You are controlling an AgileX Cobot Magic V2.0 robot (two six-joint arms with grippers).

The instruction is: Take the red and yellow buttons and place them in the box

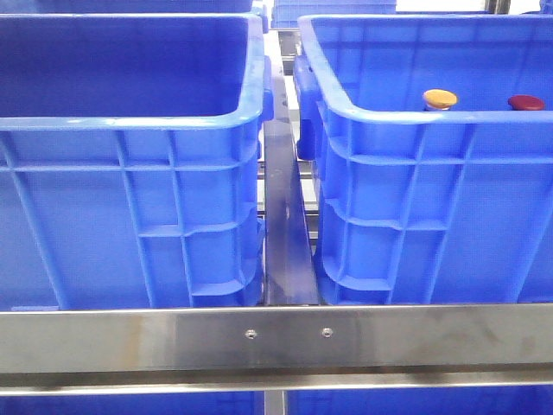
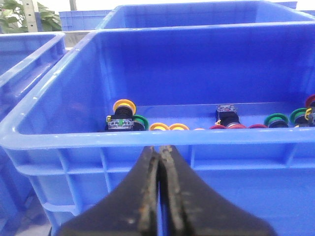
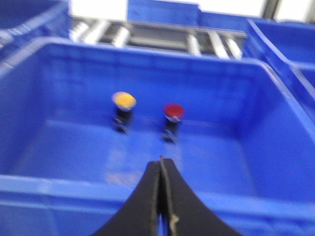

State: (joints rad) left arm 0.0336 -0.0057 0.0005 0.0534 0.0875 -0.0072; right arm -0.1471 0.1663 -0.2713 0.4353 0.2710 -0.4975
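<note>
Two big blue crates sit side by side in front of me on a steel frame, whose crossbar [image 1: 276, 339] runs along the near edge and whose rail [image 1: 283, 233] fills the gap between them. The left crate [image 1: 130, 216] has smooth inner walls; through my left wrist camera I see a crate holding many push-buttons [image 2: 172, 123] with yellow, green and red caps along its floor. More blue crates and a green plant [image 2: 22, 14] stand behind it.

My left gripper [image 2: 160, 152] is clenched, fingers pressed together, holding nothing, just outside that crate's near rim. My right gripper [image 3: 161, 164] is likewise closed and empty, hovering at the near wall of the box [image 1: 415, 216].

Inside the box the yellow button [image 1: 440, 98] stands upright, the red button [image 1: 525, 103] just beside it to the right, apart.
</note>
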